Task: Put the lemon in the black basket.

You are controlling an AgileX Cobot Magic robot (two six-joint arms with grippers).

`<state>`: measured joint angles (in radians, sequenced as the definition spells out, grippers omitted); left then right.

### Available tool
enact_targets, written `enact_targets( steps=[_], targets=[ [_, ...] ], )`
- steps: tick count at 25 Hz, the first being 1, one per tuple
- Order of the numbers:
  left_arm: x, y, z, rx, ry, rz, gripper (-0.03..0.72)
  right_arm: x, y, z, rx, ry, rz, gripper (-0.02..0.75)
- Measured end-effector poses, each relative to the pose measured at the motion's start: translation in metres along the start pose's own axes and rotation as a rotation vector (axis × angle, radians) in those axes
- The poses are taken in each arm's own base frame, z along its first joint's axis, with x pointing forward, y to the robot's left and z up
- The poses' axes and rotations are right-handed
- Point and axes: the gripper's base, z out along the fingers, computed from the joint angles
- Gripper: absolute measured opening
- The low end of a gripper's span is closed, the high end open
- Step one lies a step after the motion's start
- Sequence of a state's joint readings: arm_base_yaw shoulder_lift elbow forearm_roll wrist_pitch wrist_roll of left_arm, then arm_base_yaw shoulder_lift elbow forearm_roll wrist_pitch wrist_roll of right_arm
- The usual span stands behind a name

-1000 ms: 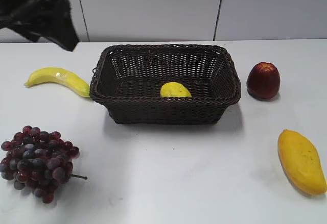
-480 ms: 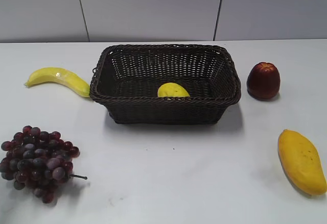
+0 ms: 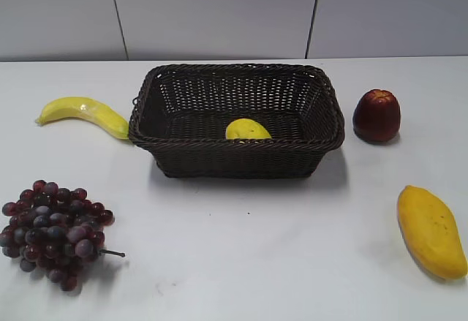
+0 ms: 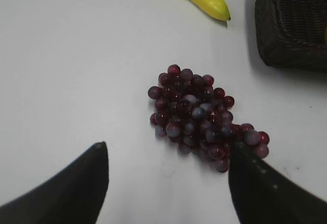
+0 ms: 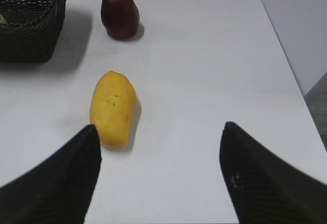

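The lemon lies inside the black basket, on its floor near the front wall, partly hidden by the rim. The basket stands at the middle back of the white table; its corner shows in the left wrist view and in the right wrist view. Neither gripper shows in the exterior view. My left gripper is open and empty above the table beside the grapes. My right gripper is open and empty above the table, right of the mango.
A banana lies left of the basket. A bunch of dark red grapes sits at the front left. A dark red fruit stands right of the basket. A mango lies at the front right. The table's right edge is near.
The left arm has left the top left of the exterior view. The lemon has settled slightly left inside the basket.
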<state>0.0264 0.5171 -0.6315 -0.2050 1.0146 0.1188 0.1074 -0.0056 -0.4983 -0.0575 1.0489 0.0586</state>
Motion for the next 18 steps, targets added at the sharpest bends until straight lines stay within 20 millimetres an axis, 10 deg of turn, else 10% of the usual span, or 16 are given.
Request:
enact_targets(
  steps=[8, 18],
  targets=[
    [0.059, -0.006, -0.029, -0.001, -0.148, 0.049, 0.553, 0.000, 0.000, 0.000, 0.000, 0.000, 0.000, 0.590],
    [0.074, 0.002, -0.026, -0.089, -0.199, 0.089, 0.553, 0.000, 0.000, 0.000, 0.000, 0.000, 0.000, 0.590]
  ],
)
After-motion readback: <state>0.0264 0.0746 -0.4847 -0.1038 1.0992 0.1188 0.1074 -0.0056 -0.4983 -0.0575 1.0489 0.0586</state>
